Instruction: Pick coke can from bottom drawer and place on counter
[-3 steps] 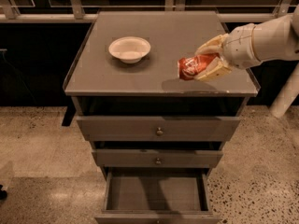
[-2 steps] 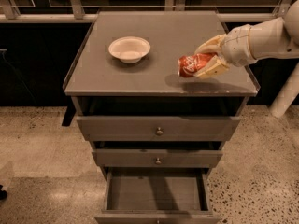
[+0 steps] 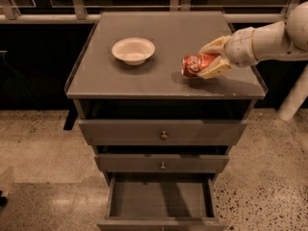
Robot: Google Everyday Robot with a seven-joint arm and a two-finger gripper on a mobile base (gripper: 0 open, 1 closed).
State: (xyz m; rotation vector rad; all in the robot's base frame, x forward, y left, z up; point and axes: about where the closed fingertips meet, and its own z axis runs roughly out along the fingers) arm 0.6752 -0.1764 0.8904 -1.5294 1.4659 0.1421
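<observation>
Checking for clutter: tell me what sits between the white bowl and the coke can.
Camera view: only bare counter between white bowl and coke can; the hand is opening around it from the right.

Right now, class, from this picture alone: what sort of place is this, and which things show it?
Probably an indoor office or test space: a grey cabinet with its bottom drawer open, a speckled floor, and the gripper over the counter, opening around a coke can.

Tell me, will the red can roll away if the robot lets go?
It might roll: the coke can lies on its side in the gripper, over the flat counter. Its smooth round body could slip. It looks small, so probably light.
</observation>
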